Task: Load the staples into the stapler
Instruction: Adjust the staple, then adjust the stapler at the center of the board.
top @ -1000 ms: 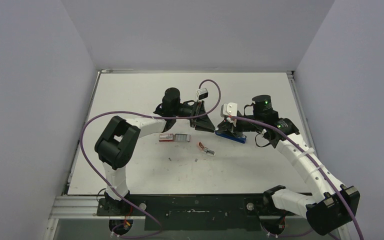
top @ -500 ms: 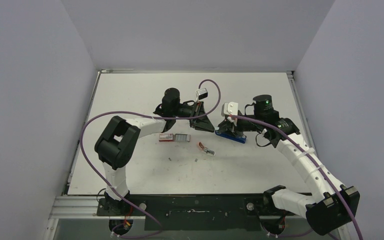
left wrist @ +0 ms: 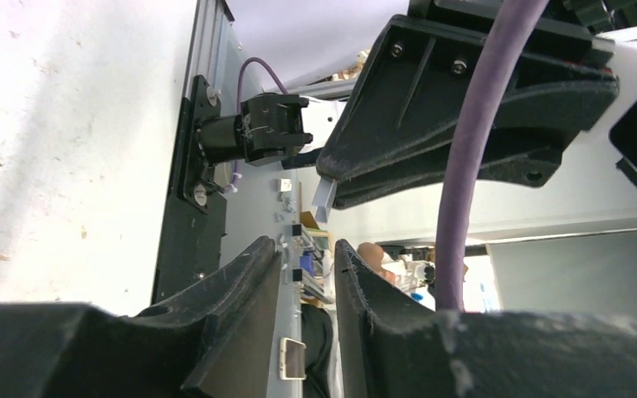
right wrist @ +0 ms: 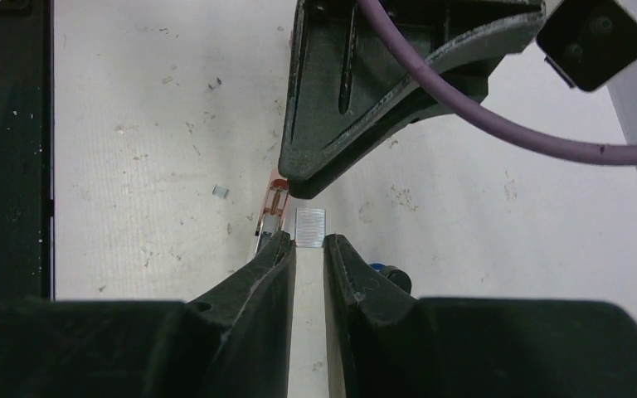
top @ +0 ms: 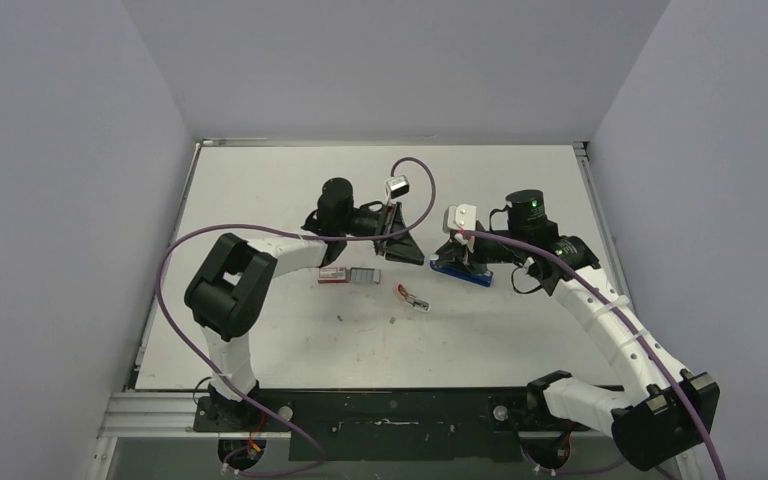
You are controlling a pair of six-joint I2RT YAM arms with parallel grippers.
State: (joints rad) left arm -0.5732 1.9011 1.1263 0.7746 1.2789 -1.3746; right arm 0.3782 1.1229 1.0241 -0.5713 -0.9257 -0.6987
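White surface (top: 260, 200), grey walls. Right tool (right wrist: 308, 240) pinches a silvery staple strip (right wrist: 309, 222) over the blue stapler (top: 470, 275). Left tool (left wrist: 307, 249) faces it, fingers slightly apart, empty. Red-and-white staples box (top: 332, 275) lies near centre, print too small to read.

Flat white tabletop (top: 260, 190), scuffed, speckled with dark marks. Plain pale grey-lilac walls enclose it: left wall (top: 60, 200), back wall (top: 390, 60), right wall (top: 705, 180). Silvery aluminium rail (top: 150, 415) runs along near edge. Light even, soft shadows.

The stapler (top: 470, 274) lies on the table (top: 260, 200), right of the staples (top: 363, 275).
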